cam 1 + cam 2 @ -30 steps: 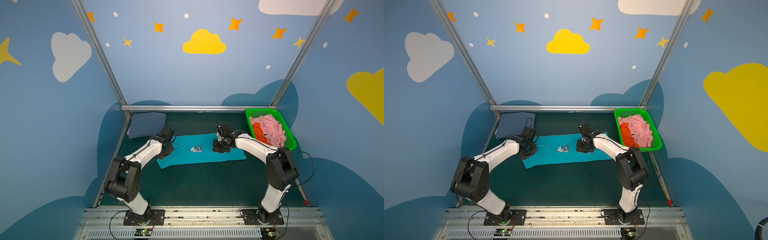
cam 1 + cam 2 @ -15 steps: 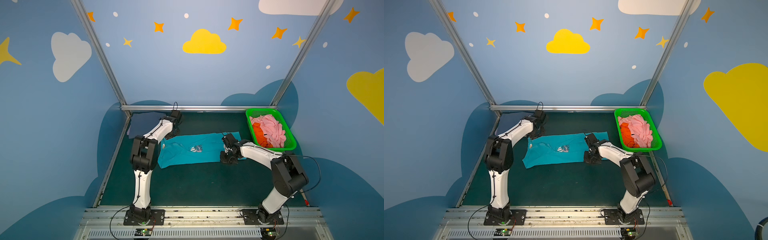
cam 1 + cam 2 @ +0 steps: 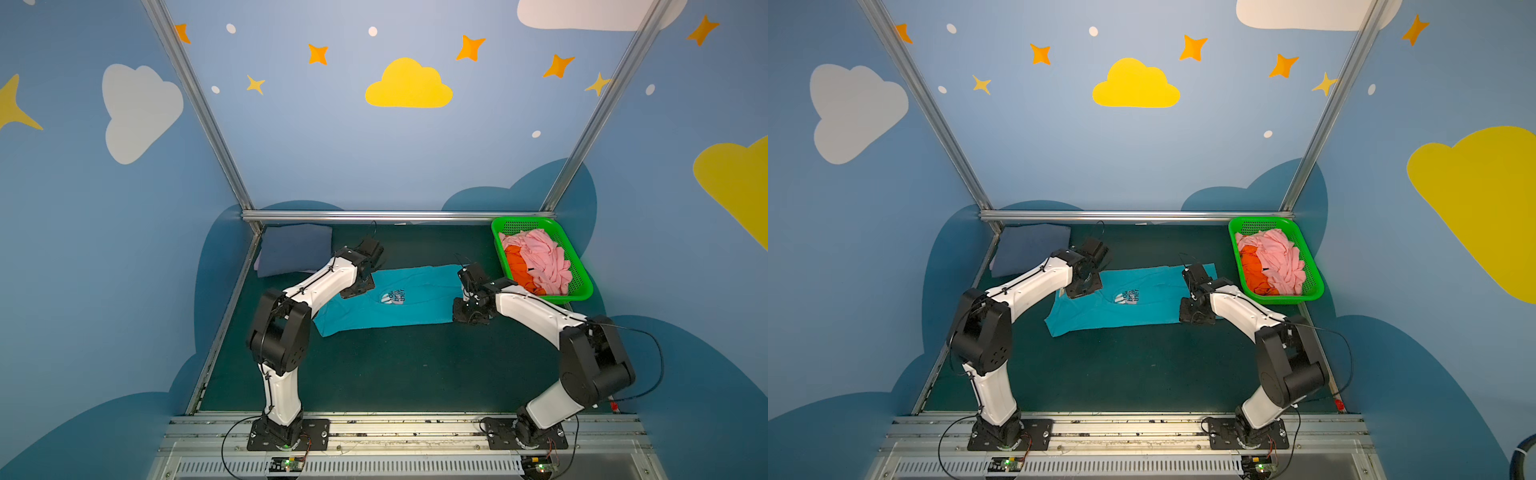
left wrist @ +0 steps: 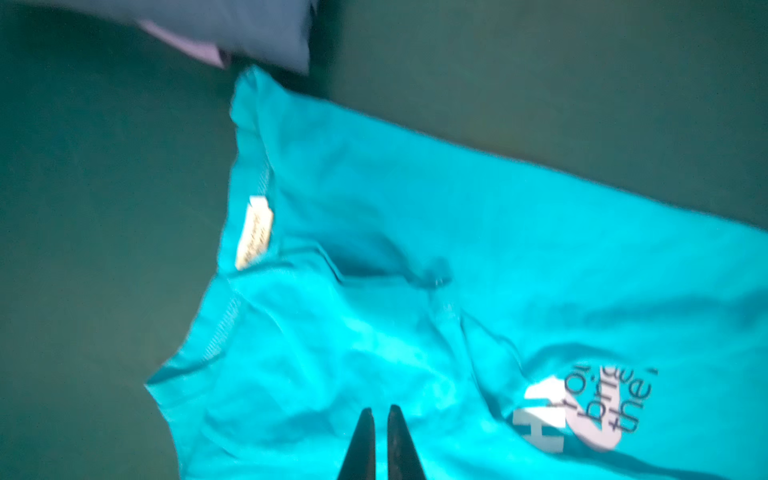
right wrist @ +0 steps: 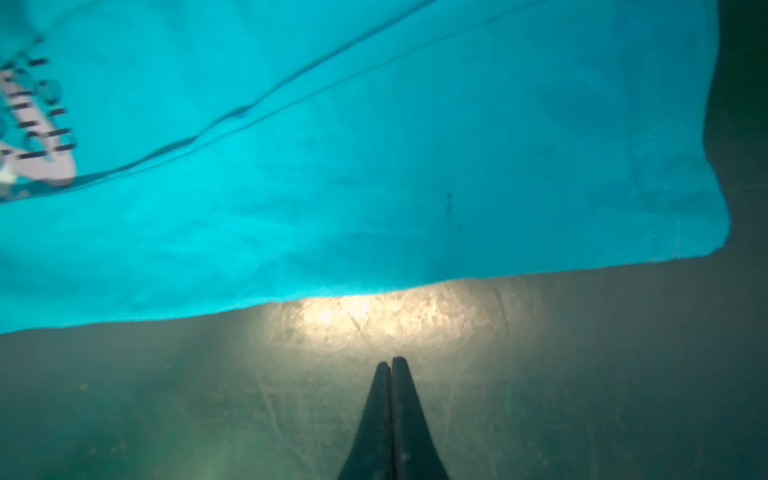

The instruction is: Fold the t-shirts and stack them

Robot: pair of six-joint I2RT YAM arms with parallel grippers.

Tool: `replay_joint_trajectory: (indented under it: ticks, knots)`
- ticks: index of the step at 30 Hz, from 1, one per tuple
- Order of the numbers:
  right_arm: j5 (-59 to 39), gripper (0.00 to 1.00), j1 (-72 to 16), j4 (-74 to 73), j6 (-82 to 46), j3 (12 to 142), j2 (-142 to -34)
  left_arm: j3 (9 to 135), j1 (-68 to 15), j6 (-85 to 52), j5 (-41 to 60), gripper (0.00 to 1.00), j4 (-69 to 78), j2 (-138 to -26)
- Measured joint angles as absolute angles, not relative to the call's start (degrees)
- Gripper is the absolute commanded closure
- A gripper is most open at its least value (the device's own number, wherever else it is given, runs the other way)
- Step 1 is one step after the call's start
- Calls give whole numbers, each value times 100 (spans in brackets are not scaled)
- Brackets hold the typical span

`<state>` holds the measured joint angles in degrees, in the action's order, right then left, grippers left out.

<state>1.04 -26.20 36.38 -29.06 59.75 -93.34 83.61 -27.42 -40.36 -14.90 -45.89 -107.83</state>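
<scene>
A teal t-shirt (image 3: 415, 305) (image 3: 1142, 309) with a white print lies spread flat on the dark green mat in both top views. My left gripper (image 3: 353, 290) (image 4: 380, 409) hovers over its crumpled collar end, jaws almost together with nothing between them. My right gripper (image 3: 469, 315) (image 5: 391, 360) is shut over bare mat, just off the near right corner of the teal t-shirt (image 5: 374, 166). A folded slate-blue t-shirt (image 3: 295, 249) lies at the back left on a pale lavender one (image 4: 187, 45). Pink (image 3: 540, 257) and orange (image 3: 519, 270) t-shirts are bunched in the basket.
A green perforated basket (image 3: 524, 220) (image 3: 1260, 220) stands at the back right against the wall. A metal rail (image 3: 395, 215) runs along the back of the mat, and slanted frame posts rise at both back corners. Bare mat lies between the shirt and the arm bases.
My right gripper moved from over the shirt's middle to the right and toward me, to its near right corner. My left arm reached toward the back, then returned over the collar end.
</scene>
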Motion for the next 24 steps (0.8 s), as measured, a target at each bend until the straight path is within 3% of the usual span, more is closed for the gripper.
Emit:
replay_joint_trajectory:
  ticks: [14, 20, 24]
  knots:
    - [270, 100, -2620, 3520, -2934, 6744, -10634, 8477, -2615, -4320, -1422, 90, -4449, -11889]
    - [274, 100, -2842, 3026, -3127, 6075, -10197, 9273, -2587, -4235, -1420, 90, -4578, -12407]
    - [287, 100, -3509, 2637, -3380, 5089, -9415, 9839, -2596, -4158, -1417, 90, -4661, -12770]
